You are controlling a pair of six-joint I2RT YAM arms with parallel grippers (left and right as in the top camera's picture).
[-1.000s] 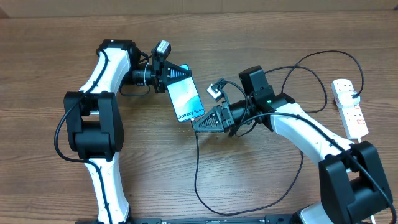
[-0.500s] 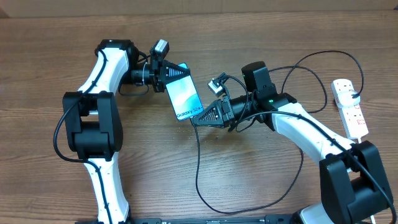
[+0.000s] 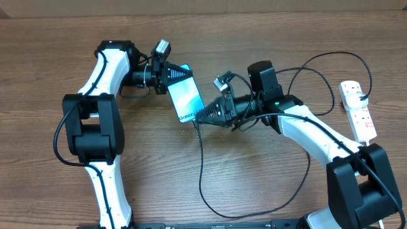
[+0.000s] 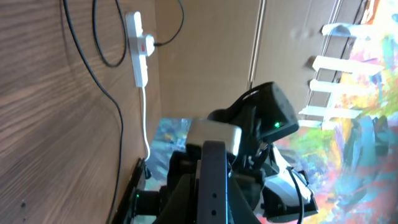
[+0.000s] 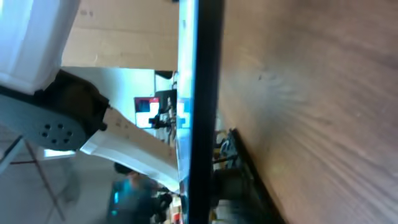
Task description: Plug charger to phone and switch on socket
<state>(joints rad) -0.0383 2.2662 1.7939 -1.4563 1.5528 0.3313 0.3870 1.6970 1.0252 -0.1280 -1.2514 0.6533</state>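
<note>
My left gripper (image 3: 176, 77) is shut on the top end of the phone (image 3: 189, 100) and holds it tilted above the table, its light blue screen up and the "Galaxy" end toward the right arm. My right gripper (image 3: 202, 116) is opening around the charger (image 3: 201, 159) and its tip is against the phone's lower short edge; the plug tip is hidden. The phone shows edge-on as a dark bar in the left wrist view (image 4: 213, 168) and in the right wrist view (image 5: 202, 93). The socket (image 3: 357, 109) lies at the far right of the table.
The black cable loops from my right gripper down to the front edge and in a big arc near the socket. The socket (image 4: 138, 46) and its thick white cord (image 4: 145, 118) show in the left wrist view. A cardboard wall stands along the back.
My right gripper has moved slightly toward the back, with the charger still at the phone's lower edge. My left gripper has shifted the phone slightly left and up.
</note>
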